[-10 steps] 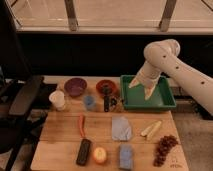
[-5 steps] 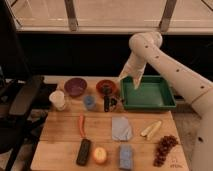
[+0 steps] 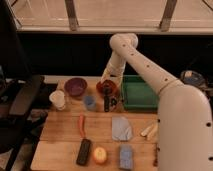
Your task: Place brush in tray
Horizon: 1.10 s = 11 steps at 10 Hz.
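Brush (image 3: 106, 103) placement has not yet begun: the small black stick is seen on the table (image 3: 60, 137), between the blue cup (image 3: 90, 103) and the green tray (image 3: 126, 95), with a small round dark object (image 3: 114, 103) just beside it. It is not held by anything.

Over the last second the arm has been swung leftward. The gripper (image 3: 108, 84) was above the tray, then at the tray's left edge, and is now held over the red bowl (image 3: 101, 92), just behind the brush. The gripper is partly open.

This shift is judged to be the approach to the pick. A short move toward the brush and a descent are still needed before a grasp can be made. The round object alongside could be knocked or caught by mistake.
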Available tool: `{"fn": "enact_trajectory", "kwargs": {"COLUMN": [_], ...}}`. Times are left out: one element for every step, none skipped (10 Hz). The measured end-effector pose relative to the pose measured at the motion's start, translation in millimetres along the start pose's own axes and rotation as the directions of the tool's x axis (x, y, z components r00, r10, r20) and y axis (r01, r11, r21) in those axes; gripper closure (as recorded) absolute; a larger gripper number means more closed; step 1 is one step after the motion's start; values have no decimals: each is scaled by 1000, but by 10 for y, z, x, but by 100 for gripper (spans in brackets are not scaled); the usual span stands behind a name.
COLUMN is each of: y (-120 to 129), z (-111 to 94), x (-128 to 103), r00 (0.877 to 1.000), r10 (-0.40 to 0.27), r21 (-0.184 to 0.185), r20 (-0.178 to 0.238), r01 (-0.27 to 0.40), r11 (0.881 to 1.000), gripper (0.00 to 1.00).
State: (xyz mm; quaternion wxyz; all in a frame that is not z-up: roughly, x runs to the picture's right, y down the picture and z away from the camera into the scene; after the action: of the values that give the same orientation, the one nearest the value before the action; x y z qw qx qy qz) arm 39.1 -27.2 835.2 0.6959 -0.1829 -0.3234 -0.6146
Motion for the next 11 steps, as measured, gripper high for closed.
{"fn": "enact_trajectory", "kwargs": {"y": [-16,-45,-89,-65,-25,-6,13,37,88,100,112], "z": [109,219,353,447,537,630,768,839,908,931,958], "x": [-7,-22,-37,-41,-48,-70,-125,-142,-167,-180,-207], "r00": [999,996,990,987,984,981,976,975,974,974,974], "r10": [-40,-73,-101,-106,-103,-101,-96,-84,-67,-56,-45], "r21": [3,5,11,15,18,17,14,12,8,7,-2], "r20": [28,56,93,119,143,164,194,204,215,219,221], "r01": [40,73,101,105,102,99,95,83,67,55,46], "r11": [999,997,995,994,995,995,995,996,998,998,999], "gripper": [38,38,38,38,38,38,38,38,38,38,41]}}
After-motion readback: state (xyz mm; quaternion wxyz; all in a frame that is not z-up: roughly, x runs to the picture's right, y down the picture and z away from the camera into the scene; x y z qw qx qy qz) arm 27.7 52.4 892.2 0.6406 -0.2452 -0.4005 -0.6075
